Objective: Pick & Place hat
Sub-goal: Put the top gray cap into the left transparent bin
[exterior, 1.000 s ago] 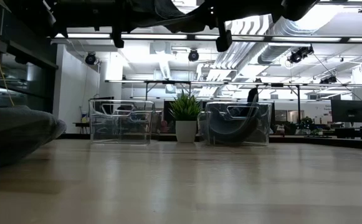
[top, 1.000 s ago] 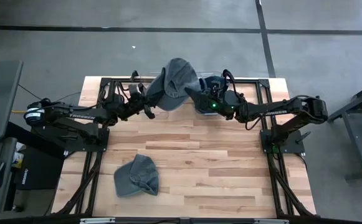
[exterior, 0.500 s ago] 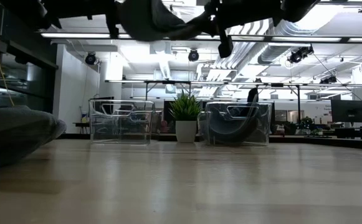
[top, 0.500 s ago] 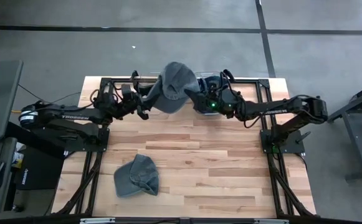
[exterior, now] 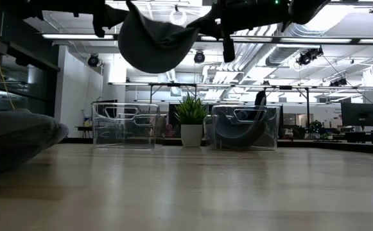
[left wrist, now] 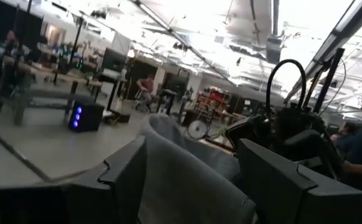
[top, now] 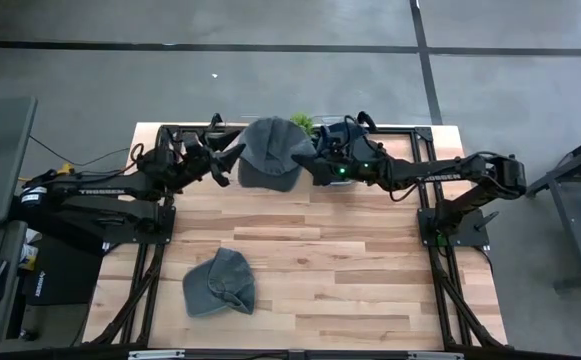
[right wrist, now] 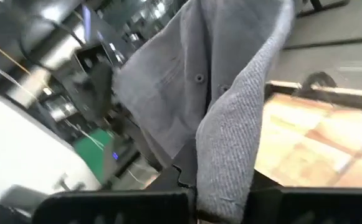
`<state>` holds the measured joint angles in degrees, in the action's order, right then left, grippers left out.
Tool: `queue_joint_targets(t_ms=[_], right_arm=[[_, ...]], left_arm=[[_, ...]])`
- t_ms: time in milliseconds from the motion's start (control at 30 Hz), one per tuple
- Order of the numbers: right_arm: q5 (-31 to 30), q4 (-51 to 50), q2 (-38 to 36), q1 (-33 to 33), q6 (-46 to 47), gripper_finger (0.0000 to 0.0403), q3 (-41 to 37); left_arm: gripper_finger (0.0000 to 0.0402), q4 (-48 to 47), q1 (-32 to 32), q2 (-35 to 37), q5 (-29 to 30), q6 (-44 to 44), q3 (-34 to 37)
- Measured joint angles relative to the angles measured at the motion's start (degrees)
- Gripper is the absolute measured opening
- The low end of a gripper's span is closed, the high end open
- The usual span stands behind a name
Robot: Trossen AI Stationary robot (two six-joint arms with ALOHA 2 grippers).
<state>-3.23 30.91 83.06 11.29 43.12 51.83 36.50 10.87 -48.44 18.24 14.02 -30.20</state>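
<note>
- Only the right set of jaws is clenched on one grey hat (top: 271,154): the left gripper (top: 226,164) is part open at its left edge, letting go, the right gripper (top: 313,162) pinches its right edge.
- The hat hangs from the right gripper alone, high above the tabletop (top: 350,270) at its far edge, over the clear bins (exterior: 125,124).
- A second grey hat (top: 219,282) lies on the near-left boards.
</note>
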Motion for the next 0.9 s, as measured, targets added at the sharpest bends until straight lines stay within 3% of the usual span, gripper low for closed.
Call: queue_joint_targets(t_ms=[133,333,567,900], right_arm=[[0.61,-8.68,0.01,0.00,-3.51,0.0006,3.45],[-0.48,-25.51,0.01,0.27,-14.74,0.0006,15.45],[-6.58,-44.52,-0.01,1.41,-24.10,0.0006,27.03],[-6.75,-46.49,-0.01,3.00,-26.63,0.0006,31.75]], left_arm=[[0.0230,-2.56,0.00,1.11,-0.04,2.85,0.02],[0.0230,-6.34,-0.02,1.09,-1.64,8.17,0.00],[0.0230,-6.91,0.00,1.11,-2.59,10.20,0.00],[0.0230,-8.40,-0.02,1.35,-4.39,8.40,0.00]])
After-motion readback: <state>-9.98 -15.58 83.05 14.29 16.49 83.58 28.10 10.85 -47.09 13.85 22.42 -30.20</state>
